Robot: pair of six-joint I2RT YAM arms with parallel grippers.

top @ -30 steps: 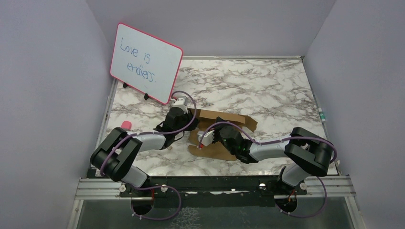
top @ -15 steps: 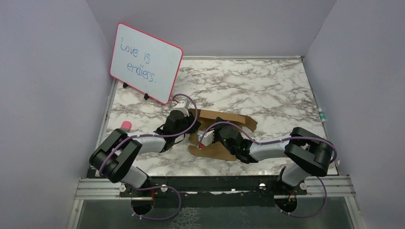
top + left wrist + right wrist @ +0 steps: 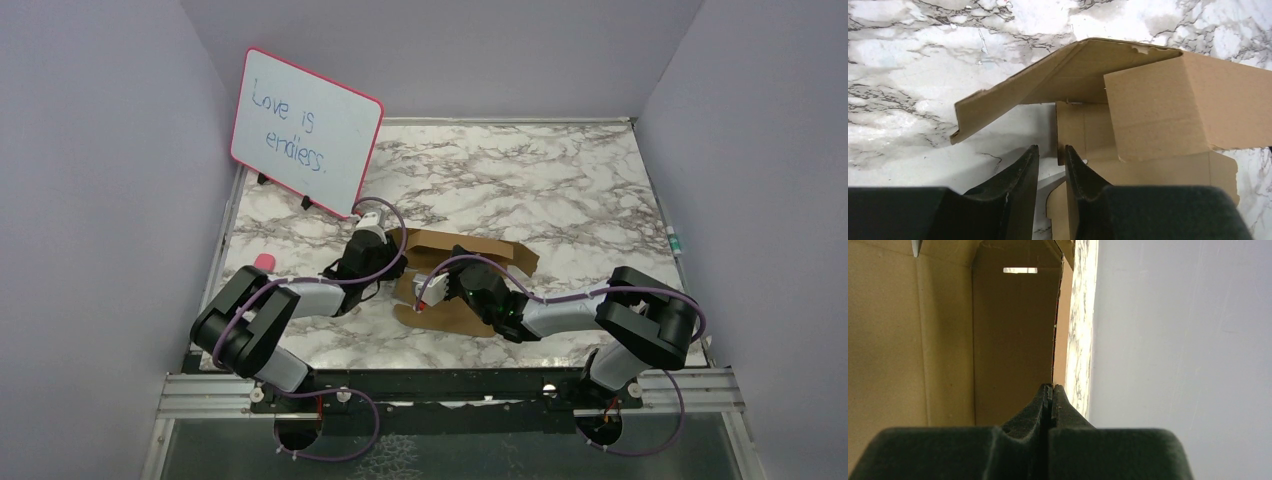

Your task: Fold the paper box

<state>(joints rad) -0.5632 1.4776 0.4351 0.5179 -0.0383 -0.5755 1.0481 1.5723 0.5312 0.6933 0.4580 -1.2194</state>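
Note:
The paper box (image 3: 487, 252) is brown cardboard, partly folded, in the middle of the marble table. In the left wrist view the box (image 3: 1158, 110) has one upright wall and a raised flap (image 3: 1048, 85) leaning left. My left gripper (image 3: 1050, 148) is narrowly open and holds nothing, and the edge of a flat panel lies just ahead of its tips. In the top view it (image 3: 392, 264) is at the box's left side. My right gripper (image 3: 1051, 386) is shut on a thin wall edge of the box (image 3: 948, 340), at the box's far side.
A pink-framed whiteboard (image 3: 305, 130) stands at the back left. A small pink-capped object (image 3: 264, 262) lies at the table's left edge. A small item (image 3: 675, 241) lies at the right edge. Grey walls close in three sides.
My left gripper has lowered slightly at the box's left side. The right arm and the box have hardly moved.

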